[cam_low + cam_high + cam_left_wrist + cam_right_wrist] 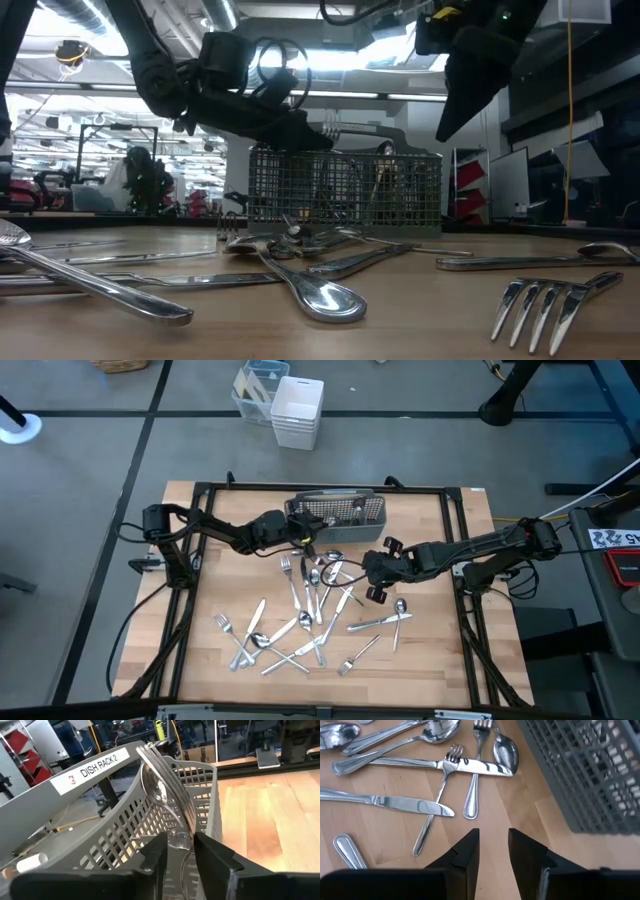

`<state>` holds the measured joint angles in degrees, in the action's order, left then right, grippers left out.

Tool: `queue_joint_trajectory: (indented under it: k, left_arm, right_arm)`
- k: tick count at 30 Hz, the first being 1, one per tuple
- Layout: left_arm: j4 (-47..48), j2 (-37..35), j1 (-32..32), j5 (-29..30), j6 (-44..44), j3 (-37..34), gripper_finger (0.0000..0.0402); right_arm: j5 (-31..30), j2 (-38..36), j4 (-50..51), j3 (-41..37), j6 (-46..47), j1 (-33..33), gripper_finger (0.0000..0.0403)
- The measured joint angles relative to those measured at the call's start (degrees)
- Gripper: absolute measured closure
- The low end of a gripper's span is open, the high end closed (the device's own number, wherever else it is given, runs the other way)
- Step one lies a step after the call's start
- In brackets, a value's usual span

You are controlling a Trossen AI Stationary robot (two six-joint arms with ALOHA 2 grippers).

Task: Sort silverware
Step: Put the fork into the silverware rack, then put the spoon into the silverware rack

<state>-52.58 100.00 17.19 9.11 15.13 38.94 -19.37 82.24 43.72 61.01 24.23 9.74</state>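
Observation:
Several forks, spoons and knives point(310, 615) lie loose on the wooden table, in front of the grey mesh caddy point(337, 510) at the far middle. My left gripper point(303, 540) is at the caddy's left end, opening around a fork point(160, 775) over the caddy's rim point(200, 770). In the low view the fork's tines point(335, 128) stick out above the caddy point(345, 185). My right gripper point(366, 567) hovers over the table just right of the pile. It is empty, its fingers a narrow gap apart point(494, 840), above bare wood near a knife point(410, 805) and a fork point(440, 795). My left gripper has the fork's handle point(181, 837) between its two fingers. The fork stands out beyond the fingertips, tines point(150, 752) away from the gripper. It is lifted clear of the table and slants over the caddy's rim. How far back it reaches between the fingers does not show.
A black frame rail point(200, 490) runs around the tabletop. White baskets point(298, 410) stand on the floor beyond the far edge. Bare wood lies at the table's left point(215, 575) and right point(440, 630) of the pile. A fork point(550, 300) and a spoon point(320, 295) lie near the low camera.

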Motion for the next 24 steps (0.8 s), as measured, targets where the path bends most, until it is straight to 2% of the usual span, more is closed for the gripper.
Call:
queue_joint_trajectory:
  k: [8,16,20,24]
  left_arm:
    - [1.47,-2.67,-0.35,0.19,-5.90,-0.04,0.0292]
    - [4.29,-7.24,-2.42,0.16,-6.94,-0.04,0.0296]
    - [9.24,-11.11,-3.56,0.14,-7.06,-0.06,0.0295]
    - [19.64,-15.96,-5.11,0.13,-9.46,-0.04,0.0295]
  right_arm:
    - [1.87,0.00,0.85,0.00,6.95,0.01,0.0298]
    - [2.57,0.00,1.46,0.00,7.53,0.00,0.0298]
    - [4.41,0.00,1.85,0.00,11.77,0.00,0.0298]
    - [8.13,0.00,4.26,0.00,19.29,0.01,0.0298]
